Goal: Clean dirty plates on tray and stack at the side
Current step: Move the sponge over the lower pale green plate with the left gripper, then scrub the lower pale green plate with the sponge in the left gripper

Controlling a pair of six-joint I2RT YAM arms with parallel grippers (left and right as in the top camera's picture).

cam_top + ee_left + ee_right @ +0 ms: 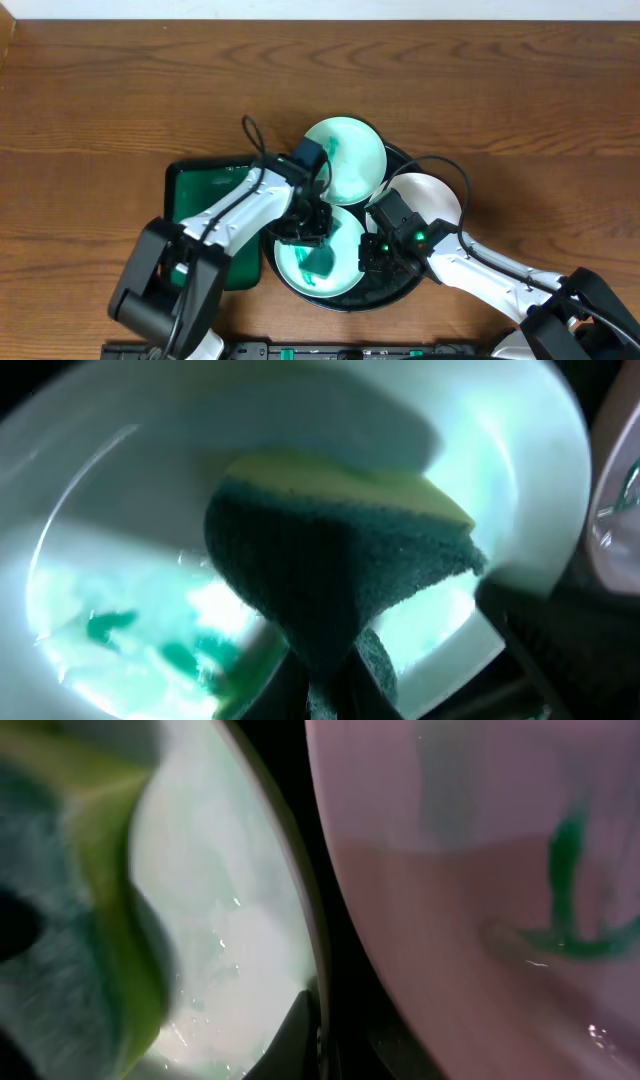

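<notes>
Left wrist view: left gripper (330,685) clamped on sponge (340,550), fingertips cut off; right gripper (376,252) closed, contents unclear

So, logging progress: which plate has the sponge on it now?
The front mint plate: the left gripper holds the sponge on it. The back mint plate and the white plate have none.

You look at a table (100,90) of brown wood with darker grain lines. The tray (350,303) is glossy black. The far plate (350,160) is pale mint-aqua. The near plate (335,265) is the same mint, with dark green smears. The white plate (435,195) carries a green stroke. The sponge (330,550) has one yellow face and one dark green face. The small tray (205,190) is green with a dark rim.
</notes>
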